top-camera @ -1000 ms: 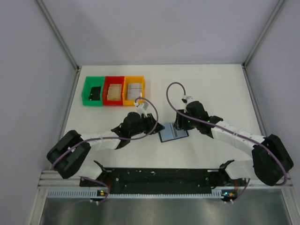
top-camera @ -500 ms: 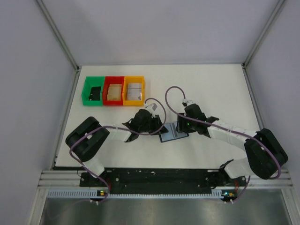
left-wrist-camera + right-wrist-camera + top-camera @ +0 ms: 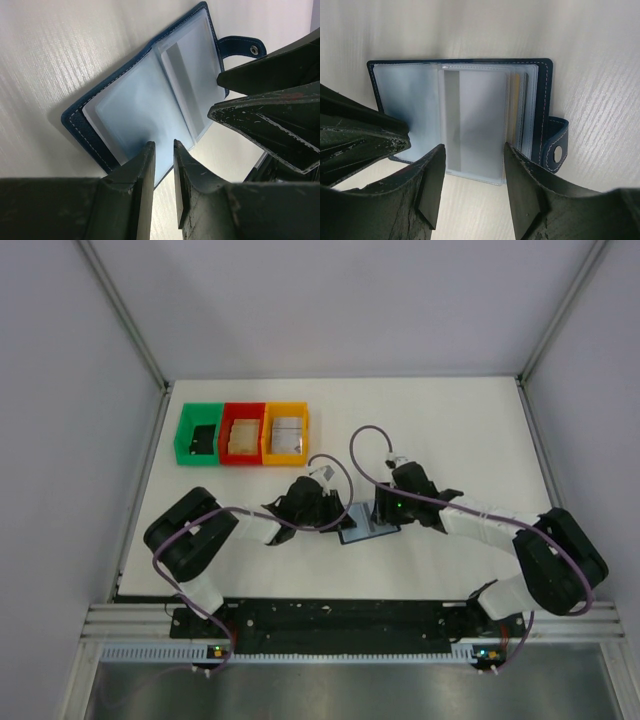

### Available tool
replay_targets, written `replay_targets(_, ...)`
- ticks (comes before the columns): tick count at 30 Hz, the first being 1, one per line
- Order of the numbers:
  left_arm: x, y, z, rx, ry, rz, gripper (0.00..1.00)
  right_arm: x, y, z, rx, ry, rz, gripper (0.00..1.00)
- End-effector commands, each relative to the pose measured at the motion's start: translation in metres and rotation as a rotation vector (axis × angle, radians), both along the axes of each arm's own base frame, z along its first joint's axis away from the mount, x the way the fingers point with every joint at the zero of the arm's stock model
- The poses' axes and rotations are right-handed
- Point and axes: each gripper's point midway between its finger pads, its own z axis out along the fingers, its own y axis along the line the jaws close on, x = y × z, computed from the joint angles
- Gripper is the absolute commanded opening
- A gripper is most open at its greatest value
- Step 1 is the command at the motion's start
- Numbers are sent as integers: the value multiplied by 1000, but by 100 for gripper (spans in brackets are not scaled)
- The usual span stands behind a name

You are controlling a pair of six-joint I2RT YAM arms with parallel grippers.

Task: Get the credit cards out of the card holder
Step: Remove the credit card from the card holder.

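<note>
The card holder [image 3: 366,528] lies open on the table between both arms, dark blue with pale blue sleeves. In the right wrist view a silvery-grey credit card [image 3: 479,117] sits in the holder's [image 3: 542,107] middle sleeve, with more card edges stacked to its right. The snap tab [image 3: 555,151] sticks out at the right. My right gripper [image 3: 472,152] is open, its fingers on either side of that sleeve's near edge. My left gripper [image 3: 164,146] is almost closed and empty, with its tips at the near edge of the holder's [image 3: 80,127] left panel. The card [image 3: 192,85] shows there too.
Green [image 3: 198,435], red [image 3: 241,433] and orange [image 3: 286,432] bins stand in a row at the back left, each with something inside. Purple cables loop above both wrists. The right gripper's fingers [image 3: 265,107] crowd the holder's right side in the left wrist view.
My left arm has lowered its gripper to the holder's left edge. My right gripper has come down over the holder.
</note>
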Motion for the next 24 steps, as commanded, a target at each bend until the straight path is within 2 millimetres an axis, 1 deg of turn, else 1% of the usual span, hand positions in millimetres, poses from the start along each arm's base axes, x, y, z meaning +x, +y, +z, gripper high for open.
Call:
replay_targets(1, -1, -1, -5, -6, -3, 3, 26, 0, 12, -1, 59, 16, 22, 50)
replay_targets(4, -1, -1, -3, -12, -4, 2, 26, -2, 20, 0, 92, 23, 48, 50)
replay_targets(8, -3, -1, -2, -19, -1, 1, 25, -1, 30, 9, 142, 12, 77, 49)
replay_targets(13, -4, -2, -3, -22, 3, -1, 25, -2, 39, 19, 193, 3, 108, 42)
replay_targets(15, -5, -3, -3, -25, 7, -4, 25, -4, 41, 18, 203, 15, 114, 40)
replay_targets(16, -5, -2, -5, -24, 11, -5, 25, 0, 45, 22, 220, -2, 120, 40)
replay_targets(19, -6, -3, -3, -36, 11, -3, 25, -1, 51, 24, 245, 6, 135, 37)
replay_targets(21, -5, -2, 0, -44, 3, 5, 25, -1, 56, 28, 273, 8, 149, 36)
replay_targets(24, -5, 2, 12, -72, -27, 30, 26, 0, 63, 35, 312, -1, 167, 35)
